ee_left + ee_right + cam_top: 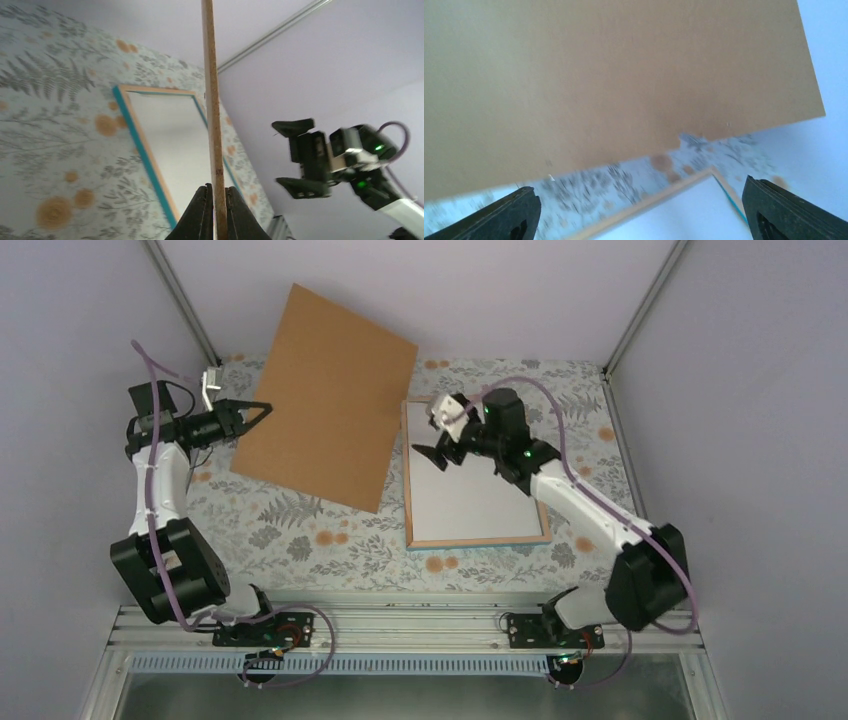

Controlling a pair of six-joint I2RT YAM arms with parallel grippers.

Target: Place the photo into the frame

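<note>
The frame (pixel 478 540) lies face down at the table's right centre, with its pale wood back up and a teal edge showing. A plain white sheet (pixel 470 500) fills it; I cannot tell if this is the photo's back, and no sunflower print shows. My left gripper (pixel 262 412) is shut on the left edge of the brown backing board (pixel 325 395) and holds it tilted up in the air left of the frame. In the left wrist view the fingers (pixel 202 210) pinch the board's thin edge (pixel 212 100). My right gripper (pixel 437 455) is open and empty above the frame's far left corner (pixel 659 200).
The table has a floral cloth (pixel 300 530). Lilac walls and metal posts (pixel 180 290) close in the back and sides. The raised board (pixel 614 75) hangs close in front of my right gripper (pixel 639 200). An aluminium rail (pixel 400 625) runs along the near edge.
</note>
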